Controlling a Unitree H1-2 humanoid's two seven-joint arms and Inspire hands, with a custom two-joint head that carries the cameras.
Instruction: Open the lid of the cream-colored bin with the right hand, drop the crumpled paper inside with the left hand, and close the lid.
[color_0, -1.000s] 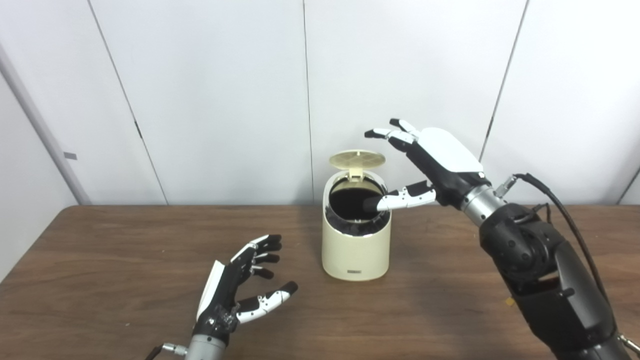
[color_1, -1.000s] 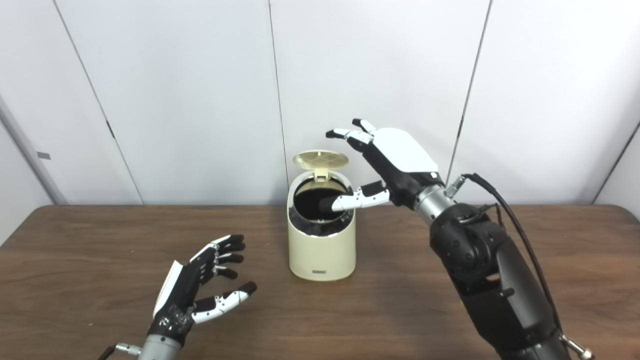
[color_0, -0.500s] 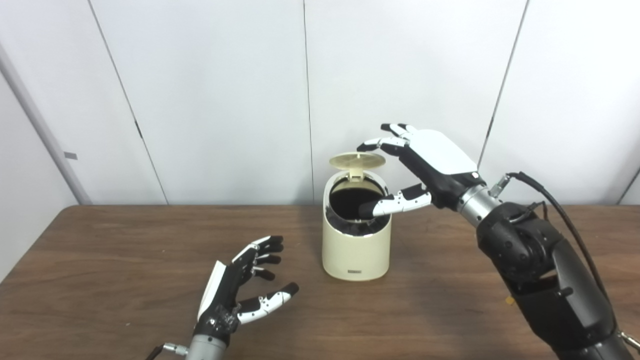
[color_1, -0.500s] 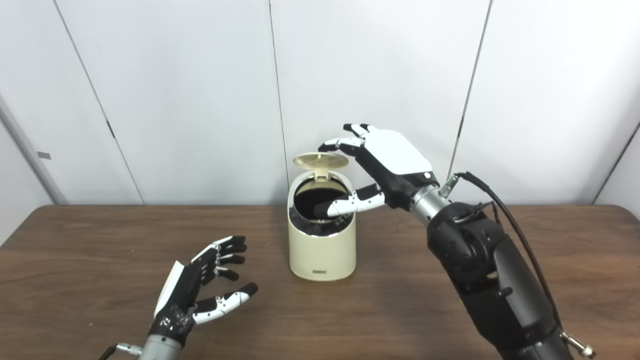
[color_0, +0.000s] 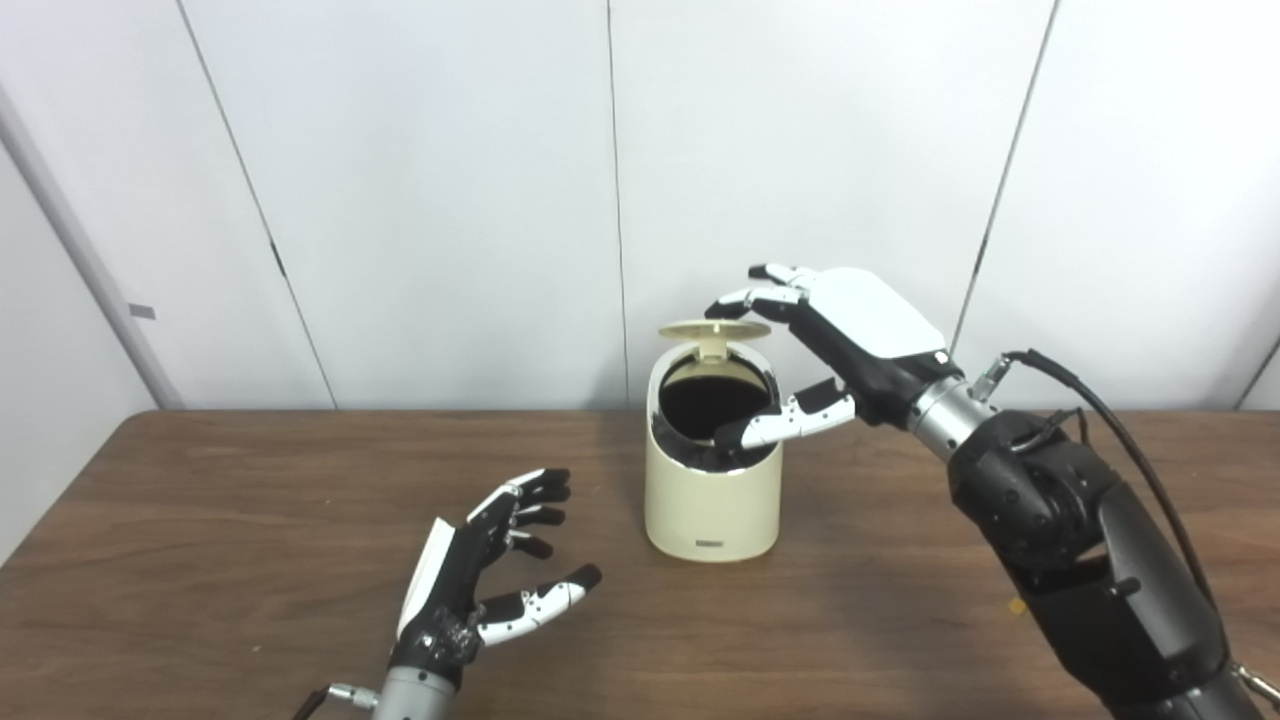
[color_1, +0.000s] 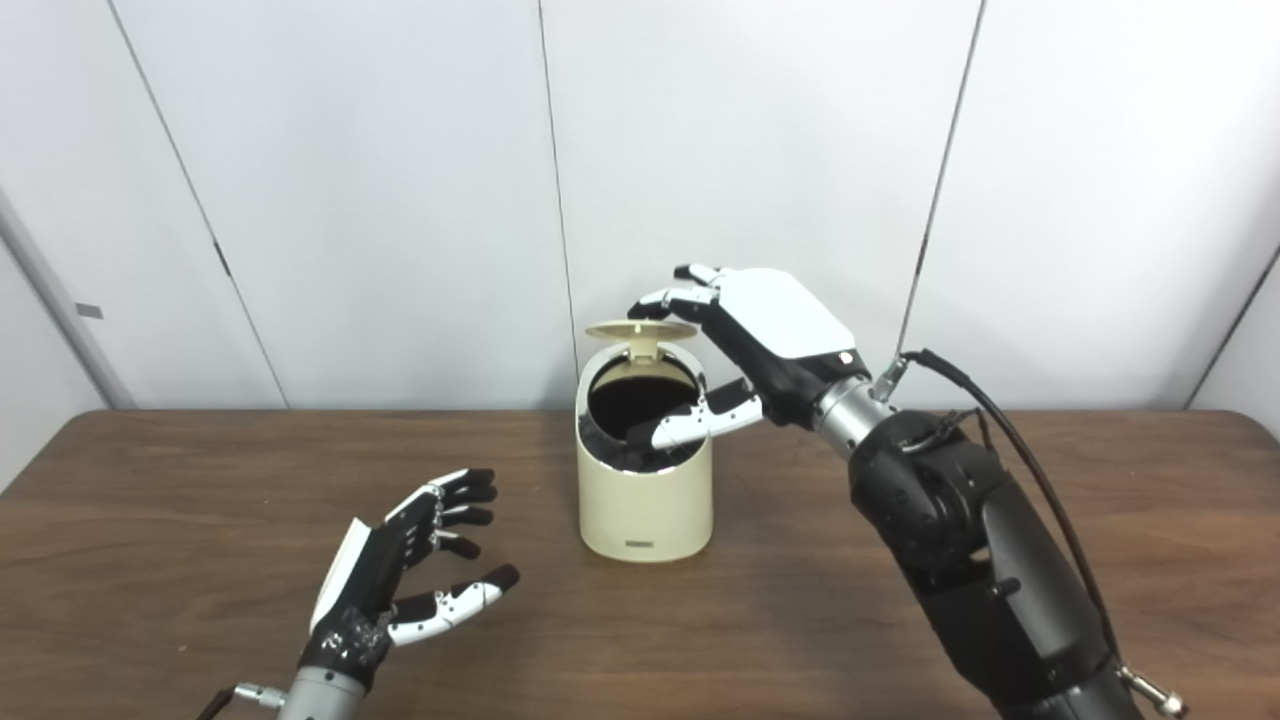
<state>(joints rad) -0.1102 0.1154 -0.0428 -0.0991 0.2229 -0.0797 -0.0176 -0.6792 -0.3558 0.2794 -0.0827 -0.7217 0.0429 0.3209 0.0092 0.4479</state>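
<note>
While the cream-colored bin (color_0: 712, 470) stands upright near the middle of the wooden table (color_0: 200, 520), its round lid (color_0: 714, 331) is raised on the rear hinge and lies nearly level above the dark opening. From the left eye view, the right hand (color_0: 850, 335) reaches over the bin from the right, holding nothing; its fingers (color_0: 745, 298) are spread and sit at the lid's top edge, though actual contact cannot be told, and the thumb hangs in front of the bin's mouth. Left of the bin and nearer the camera, the left hand (color_0: 480, 570) hovers over the table, empty, fingers apart and curled.

From the right eye view, the same left hand (color_1: 400, 580) is well apart from the bin (color_1: 645, 480). Above the rim, the lid (color_1: 641, 330) sits just under the right hand's fingers (color_1: 665, 298). No crumpled paper shows; the bin's interior is too dark to read.
</note>
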